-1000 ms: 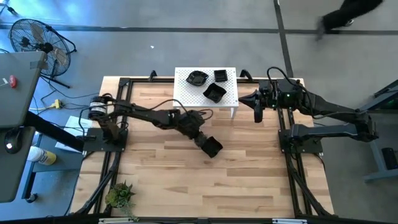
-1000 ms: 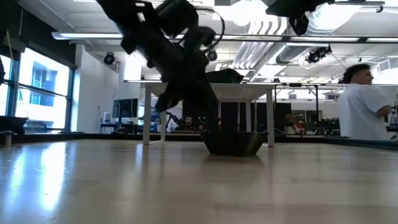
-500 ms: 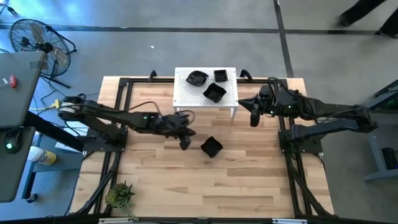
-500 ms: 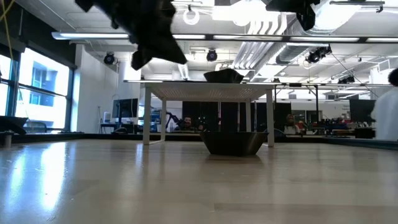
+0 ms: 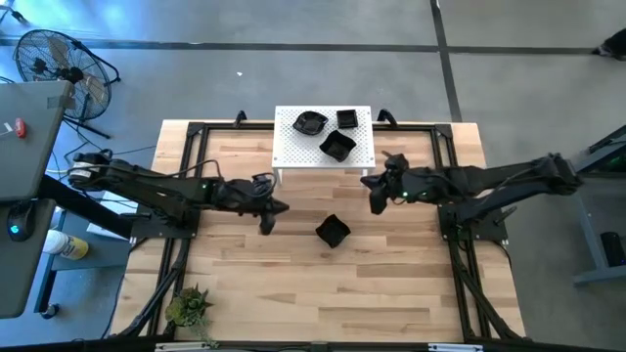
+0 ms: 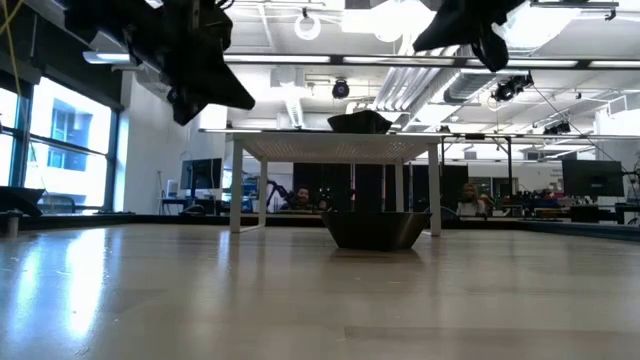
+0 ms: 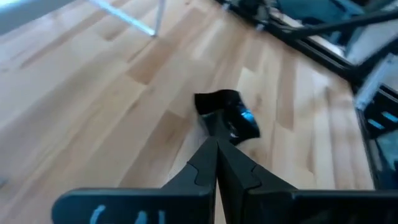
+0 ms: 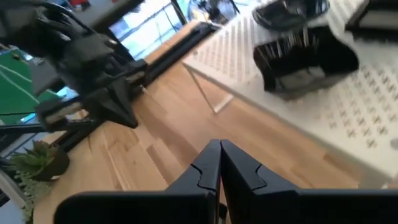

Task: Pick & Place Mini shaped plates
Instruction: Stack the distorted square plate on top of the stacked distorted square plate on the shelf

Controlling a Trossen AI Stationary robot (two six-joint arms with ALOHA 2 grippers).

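One small glossy black plate (image 5: 333, 231) sits flat on its base on the wooden table; it also shows in the low view (image 6: 375, 228) and the left wrist view (image 7: 227, 118). Three more black plates (image 5: 337, 147) rest on the white perforated rack (image 5: 293, 152), and all three of them (image 8: 305, 59) show in the right wrist view. My left gripper (image 5: 266, 210) hangs shut above the table, left of the lone plate (image 7: 216, 149). My right gripper (image 5: 377, 196) hangs shut in the air to the plate's far right, near the rack's corner (image 8: 219, 152).
The rack stands on short legs (image 6: 240, 190) at the table's far middle. A small green plant (image 5: 189, 306) sits at the near left corner. A black frame (image 5: 186, 196) runs along the table's sides. Bare wood (image 5: 391, 284) lies near of the plate.
My left gripper, which stood at the lone plate a second ago, has left it, risen and drawn back toward the table's left edge. The plate has stayed in place on the table. My right gripper has reached out from the far right toward the table's middle, nearer the plate.
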